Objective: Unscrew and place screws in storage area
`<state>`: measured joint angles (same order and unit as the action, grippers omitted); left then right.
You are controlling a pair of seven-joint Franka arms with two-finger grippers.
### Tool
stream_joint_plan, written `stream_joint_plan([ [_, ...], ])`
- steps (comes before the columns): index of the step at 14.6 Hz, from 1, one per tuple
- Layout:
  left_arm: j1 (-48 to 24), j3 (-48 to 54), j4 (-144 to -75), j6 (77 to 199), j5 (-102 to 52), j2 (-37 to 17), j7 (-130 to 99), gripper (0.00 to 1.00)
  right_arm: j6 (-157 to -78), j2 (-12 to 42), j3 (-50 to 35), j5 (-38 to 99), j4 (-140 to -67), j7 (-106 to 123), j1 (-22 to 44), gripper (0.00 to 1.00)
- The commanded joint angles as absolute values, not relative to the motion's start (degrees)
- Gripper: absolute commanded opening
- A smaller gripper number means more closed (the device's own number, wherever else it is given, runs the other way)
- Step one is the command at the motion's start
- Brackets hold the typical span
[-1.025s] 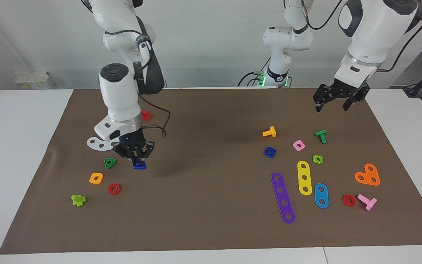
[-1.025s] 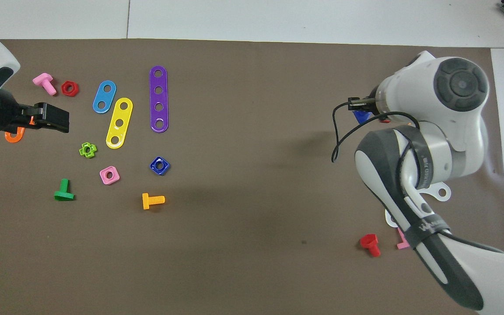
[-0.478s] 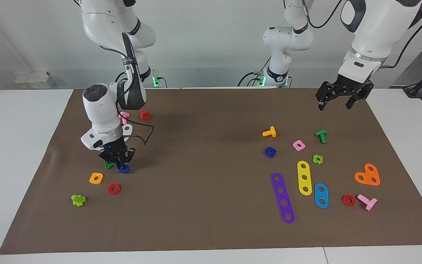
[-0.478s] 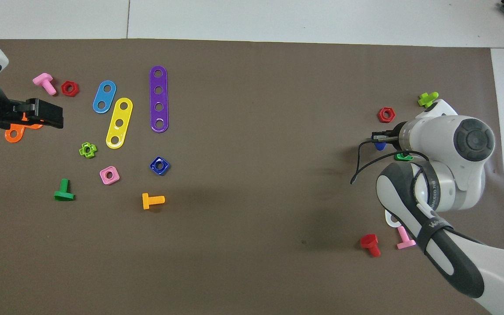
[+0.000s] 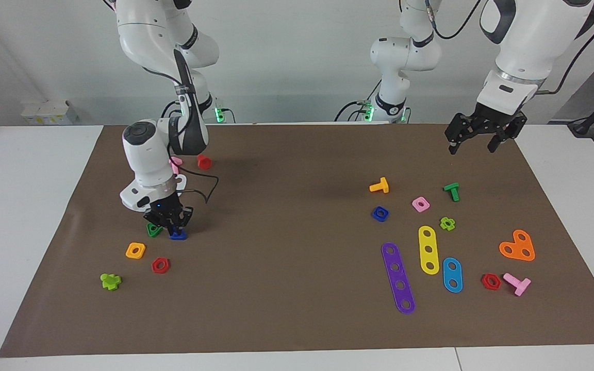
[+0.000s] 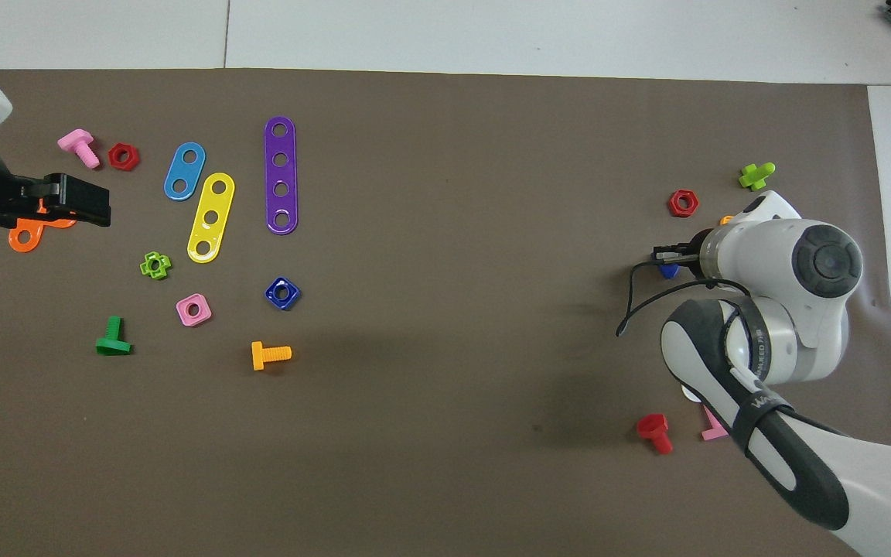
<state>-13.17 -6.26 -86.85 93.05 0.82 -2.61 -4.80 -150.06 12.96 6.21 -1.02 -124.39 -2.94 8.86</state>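
Observation:
The dark-blue screw (image 5: 177,235) (image 6: 670,271) rests with its head on the brown mat, right beside the green triangular nut (image 5: 153,230). My right gripper (image 5: 171,225) (image 6: 666,258) stands upright over it, its fingers shut on the screw's stem. The storage area (image 5: 147,260) is the bare mat around that green nut, the orange square nut (image 5: 135,250) and the red hexagonal nut (image 5: 160,265) (image 6: 683,203). My left gripper (image 5: 474,143) (image 6: 102,207) hangs open and holds nothing, above the mat at the left arm's end.
A light-green cross piece (image 5: 110,281) lies by the storage nuts. A red bolt (image 5: 204,162) and a pink bolt (image 5: 175,165) lie nearer the robots. At the left arm's end are several bolts, nuts, the purple strip (image 5: 398,278) and an orange plate (image 5: 517,246).
My right gripper carried the blue screw toward the green triangular nut and lowered it onto the mat, the arm folding back. The left gripper drifted slightly.

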Motion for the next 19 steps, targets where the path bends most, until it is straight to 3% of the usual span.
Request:
stream_joint_plan([
  [1, -13.01, -6.24, -88.33, 93.52, 1.85, -1.23, -5.36, 1.00, -149.34, 11.43, 5.45, 0.00, -123.94, -2.90, 8.09, 1.00],
  [7, -12.92, -6.24, -88.33, 92.99, 1.85, -1.14, -5.54, 1.00, -114.83, 6.69, 6.15, -0.97, -104.00, -3.16, 4.93, 1.00],
  [11, -12.48, -6.24, -88.33, 92.99, 1.85, -1.14, -5.54, 1.00, -101.38, -1.48, 6.24, -1.14, -100.30, -3.08, 2.73, 1.00],
  [14, -12.39, -6.24, -88.33, 92.99, 1.85, -1.14, -5.54, 1.00, -86.44, -2.11, 6.33, -1.32, -89.51, -2.64, 2.64, 1.00],
  [15, -12.48, -6.24, -88.33, 92.99, 1.85, -1.14, -5.54, 1.00, -83.70, -2.02, 6.24, -1.75, -87.04, -2.20, 2.55, 1.00],
  [19, -12.39, -6.24, -88.33, 92.99, 1.85, -1.14, -5.54, 1.00, -84.46, -3.60, 6.15, -2.37, -90.70, -0.62, 2.81, 1.00],
])
